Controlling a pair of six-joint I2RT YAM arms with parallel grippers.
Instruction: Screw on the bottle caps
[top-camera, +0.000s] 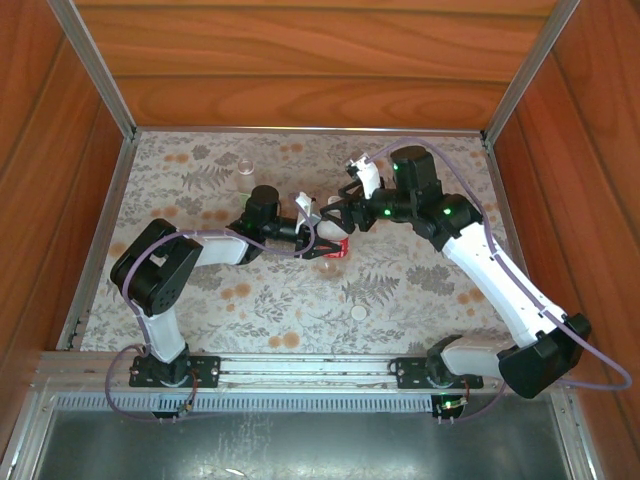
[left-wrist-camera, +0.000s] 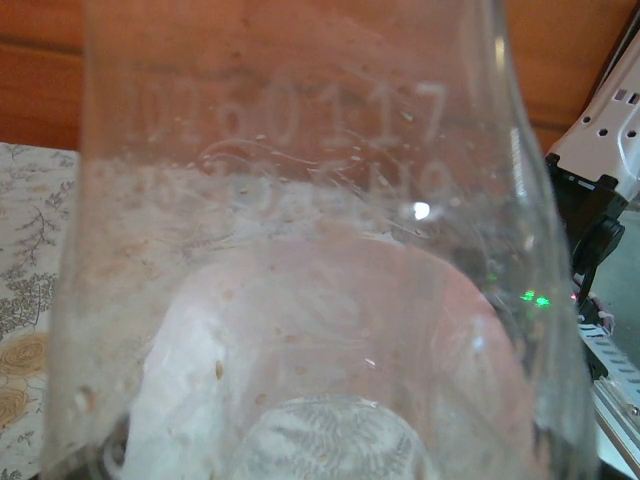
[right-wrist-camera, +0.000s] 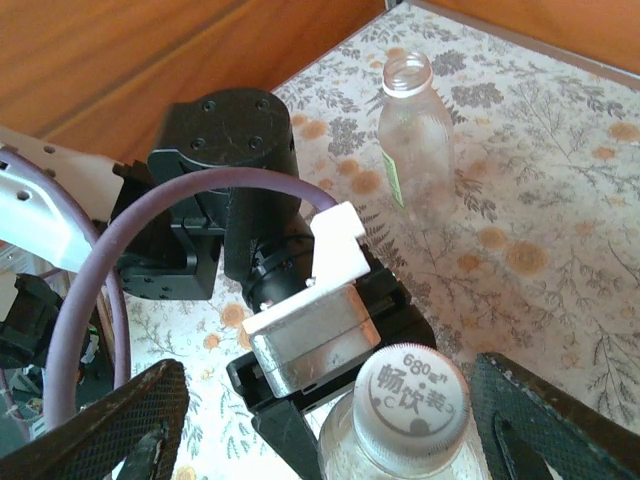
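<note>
The red-labelled bottle (top-camera: 339, 250) is held up over mid-table with my left gripper (top-camera: 320, 242) shut on its body; its clear wall (left-wrist-camera: 300, 250) presses close against the left wrist view. A white cap (right-wrist-camera: 412, 398) with printed characters sits on this bottle's neck. My right gripper (right-wrist-camera: 330, 425) hovers over it, open, with one finger (right-wrist-camera: 120, 420) on each side and gaps to the cap. The second bottle (right-wrist-camera: 415, 130), with a pale greenish label and a bare open neck, stands upright at the back (top-camera: 245, 172). A second white cap (top-camera: 358, 313) lies loose on the cloth nearer the front.
The flower-print cloth (top-camera: 420, 290) covers the table. Wooden walls (top-camera: 300, 60) and an aluminium frame close in the back and both sides. The left arm's purple cable (right-wrist-camera: 90, 290) loops close to my right gripper.
</note>
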